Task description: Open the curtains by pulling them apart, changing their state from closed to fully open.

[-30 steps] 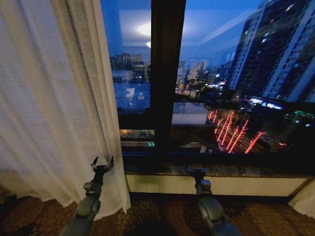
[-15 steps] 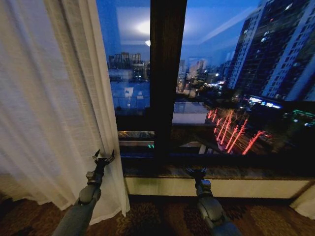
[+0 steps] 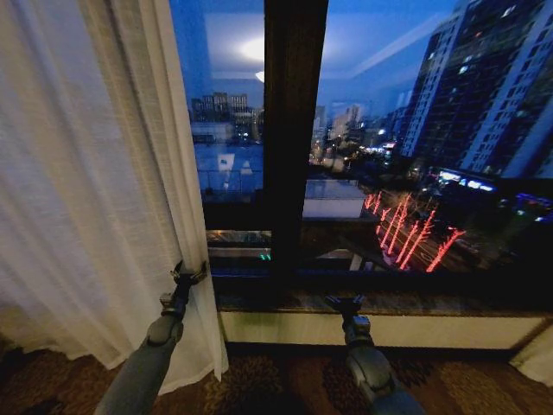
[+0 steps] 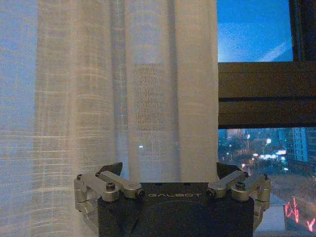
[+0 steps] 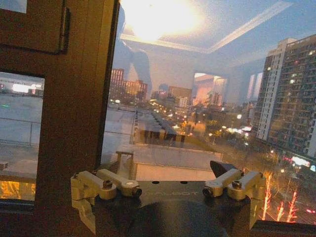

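The sheer white curtain (image 3: 95, 190) hangs bunched over the left part of the window, its inner edge falling to the floor. My left gripper (image 3: 188, 275) is low down at that inner edge. In the left wrist view the left gripper (image 4: 169, 170) is open, its fingers (image 4: 112, 169) spread wide, and a pleated fold of the curtain (image 4: 168, 98) hangs between them. My right gripper (image 3: 346, 303) hovers in front of the window sill, apart from any fabric. It is open in the right wrist view (image 5: 168, 170), facing the glass.
A dark window post (image 3: 294, 138) stands between two panes with the night city behind. A stone sill (image 3: 389, 300) and pale wall run below. A strip of pale fabric (image 3: 537, 353) shows at the lower right edge. Patterned carpet (image 3: 276, 380) covers the floor.
My left gripper has moved forward and right onto the curtain's inner edge. The right arm has stayed still.
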Robot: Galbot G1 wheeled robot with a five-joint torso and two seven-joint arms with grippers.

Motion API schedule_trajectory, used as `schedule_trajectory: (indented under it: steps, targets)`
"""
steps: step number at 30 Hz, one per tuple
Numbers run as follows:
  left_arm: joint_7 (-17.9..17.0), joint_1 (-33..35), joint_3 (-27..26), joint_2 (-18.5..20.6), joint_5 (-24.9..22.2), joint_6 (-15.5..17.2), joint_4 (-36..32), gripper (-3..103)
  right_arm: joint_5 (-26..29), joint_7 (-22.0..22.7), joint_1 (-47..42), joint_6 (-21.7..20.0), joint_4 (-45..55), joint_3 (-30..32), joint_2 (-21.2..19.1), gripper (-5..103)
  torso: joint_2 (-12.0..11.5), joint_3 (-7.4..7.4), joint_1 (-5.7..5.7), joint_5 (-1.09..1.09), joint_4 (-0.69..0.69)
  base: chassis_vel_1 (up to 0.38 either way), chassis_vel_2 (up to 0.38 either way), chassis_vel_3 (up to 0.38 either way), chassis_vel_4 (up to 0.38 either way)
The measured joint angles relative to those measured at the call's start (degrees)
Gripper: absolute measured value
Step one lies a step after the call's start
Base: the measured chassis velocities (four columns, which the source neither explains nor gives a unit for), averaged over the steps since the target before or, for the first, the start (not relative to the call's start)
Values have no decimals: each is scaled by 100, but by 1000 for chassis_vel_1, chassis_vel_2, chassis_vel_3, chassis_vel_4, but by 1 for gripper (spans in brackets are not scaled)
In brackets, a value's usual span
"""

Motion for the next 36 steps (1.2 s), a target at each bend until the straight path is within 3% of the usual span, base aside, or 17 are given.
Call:
schedule_trajectory:
  steps: [11, 28, 36]
  targets:
    - [249, -364, 99, -30, -167, -81, 424, 102, 0, 0, 0, 0, 0, 0, 0, 100, 0, 0, 0, 0, 0, 0, 0, 0, 0]
    - [435, -480, -6, -61, -195, -301, 764, 39, 0, 0, 0, 0, 0, 0, 0, 100, 0, 0, 0, 0, 0, 0, 0, 0, 0]
    - [438, -411, -108, 141, -297, -334, 754, 12, 0, -1, 0, 0, 0, 0, 0, 100, 0, 0, 0, 0, 1, 0, 0, 0, 0]
